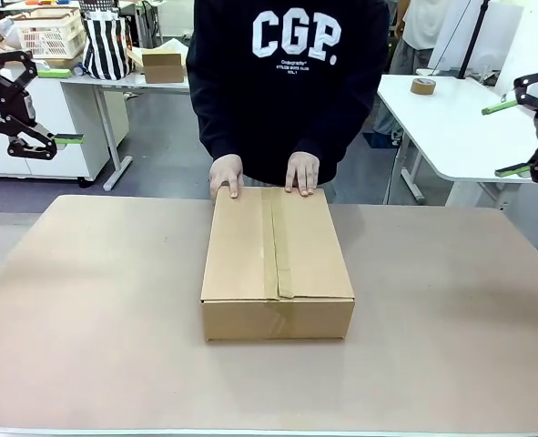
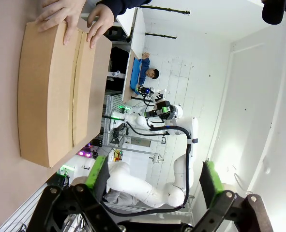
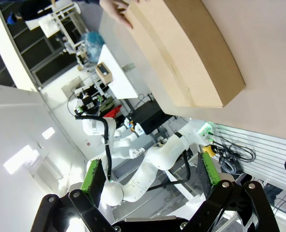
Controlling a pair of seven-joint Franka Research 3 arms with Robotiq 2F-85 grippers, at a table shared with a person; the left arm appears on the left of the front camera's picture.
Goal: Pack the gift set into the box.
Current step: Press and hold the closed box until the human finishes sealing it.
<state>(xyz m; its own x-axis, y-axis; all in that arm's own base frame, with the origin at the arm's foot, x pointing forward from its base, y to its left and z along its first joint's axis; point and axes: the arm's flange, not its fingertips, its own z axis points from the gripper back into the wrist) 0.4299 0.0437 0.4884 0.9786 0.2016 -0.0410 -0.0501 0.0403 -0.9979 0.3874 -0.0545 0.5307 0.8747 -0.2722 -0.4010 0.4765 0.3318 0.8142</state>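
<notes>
The box (image 1: 277,264) lies in the middle of the table with its flaps closed and a strip of tape along the top seam. A person at the far side rests both hands (image 1: 226,175) on its far edge. The box (image 2: 55,87) also lies at the upper left of the left wrist view, and as the box (image 3: 186,53) in the right wrist view. My left gripper (image 1: 61,107) hangs open high at the left edge, far from the box. My right gripper (image 1: 507,138) hangs open high at the right edge. The gift set is hidden.
The brown table (image 1: 451,309) has free room on all sides of the box. Behind the person stand a white table with a tape roll (image 1: 422,86), a small carton (image 1: 163,66) and a white crate (image 1: 50,33).
</notes>
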